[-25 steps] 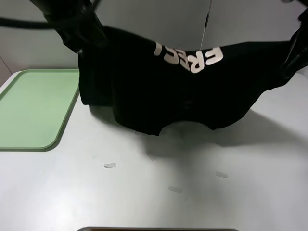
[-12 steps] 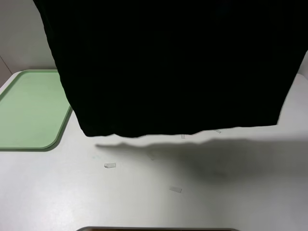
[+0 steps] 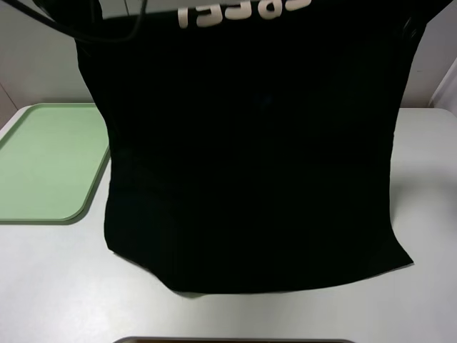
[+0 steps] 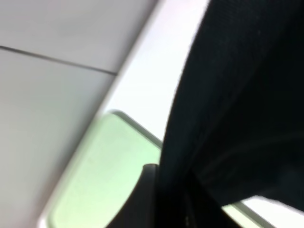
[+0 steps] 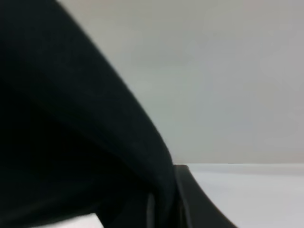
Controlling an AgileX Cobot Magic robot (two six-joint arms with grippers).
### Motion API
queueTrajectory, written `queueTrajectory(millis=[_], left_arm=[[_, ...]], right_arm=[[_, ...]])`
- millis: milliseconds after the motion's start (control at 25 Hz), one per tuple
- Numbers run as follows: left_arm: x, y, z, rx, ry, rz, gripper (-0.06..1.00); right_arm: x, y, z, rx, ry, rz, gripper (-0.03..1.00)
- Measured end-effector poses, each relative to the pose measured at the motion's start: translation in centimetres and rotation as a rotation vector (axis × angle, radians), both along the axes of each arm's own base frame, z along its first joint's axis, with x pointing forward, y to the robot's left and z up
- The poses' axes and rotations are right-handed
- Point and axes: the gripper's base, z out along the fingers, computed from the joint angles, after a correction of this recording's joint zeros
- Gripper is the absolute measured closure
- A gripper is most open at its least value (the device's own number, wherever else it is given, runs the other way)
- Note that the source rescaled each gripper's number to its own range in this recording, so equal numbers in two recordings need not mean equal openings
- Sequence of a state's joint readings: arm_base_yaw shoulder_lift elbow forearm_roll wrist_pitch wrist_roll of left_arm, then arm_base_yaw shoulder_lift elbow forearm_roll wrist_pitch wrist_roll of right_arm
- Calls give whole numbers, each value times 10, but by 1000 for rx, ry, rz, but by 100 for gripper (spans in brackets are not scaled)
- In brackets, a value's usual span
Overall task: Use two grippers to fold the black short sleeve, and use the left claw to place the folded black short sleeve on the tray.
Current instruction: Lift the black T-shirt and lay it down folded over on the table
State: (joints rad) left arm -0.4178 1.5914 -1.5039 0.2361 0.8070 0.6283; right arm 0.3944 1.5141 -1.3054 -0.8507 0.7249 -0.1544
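The black short sleeve (image 3: 250, 157) hangs as a wide sheet from above the top edge of the exterior view. Its white lettering (image 3: 243, 11) shows upside down at that edge, and its lower hem rests on the table near the front. Both grippers are partly in sight at the top corners of that view; a black cable (image 3: 86, 28) shows at top left. In the left wrist view my left gripper (image 4: 166, 209) is shut on the shirt cloth (image 4: 237, 95), with the tray (image 4: 109, 166) beyond it. In the right wrist view my right gripper (image 5: 164, 209) is shut on the cloth (image 5: 57, 118).
The mint-green tray (image 3: 43, 157) lies at the left edge of the white table (image 3: 57, 286), just beside the shirt's left side. A dark rim (image 3: 235, 340) runs along the front edge. A pale wall stands behind.
The shirt was bunched low at the back, then rose and swung forward. Now it hangs longer, its hem on the table near the front and the lettering up at the top edge.
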Motion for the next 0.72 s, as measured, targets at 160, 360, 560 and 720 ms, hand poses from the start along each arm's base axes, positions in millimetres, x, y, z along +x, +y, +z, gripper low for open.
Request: queueTrajectory(millis=[160,360,560,720], left_arm=[[34,-6,-58,53,130,22,94],[57,-11,-101,70,178,19,94],[65,-17,-100,80,78,-32,94],[63,-24,-101,119,66,-104,94]], right_arm=[[31,4,-41,-46,50,2,96],[72,-19,-104,44,112,-65,96],[85,-42,-120,98,111,-82,96],[88,-50,-128,114,124,-86,96]])
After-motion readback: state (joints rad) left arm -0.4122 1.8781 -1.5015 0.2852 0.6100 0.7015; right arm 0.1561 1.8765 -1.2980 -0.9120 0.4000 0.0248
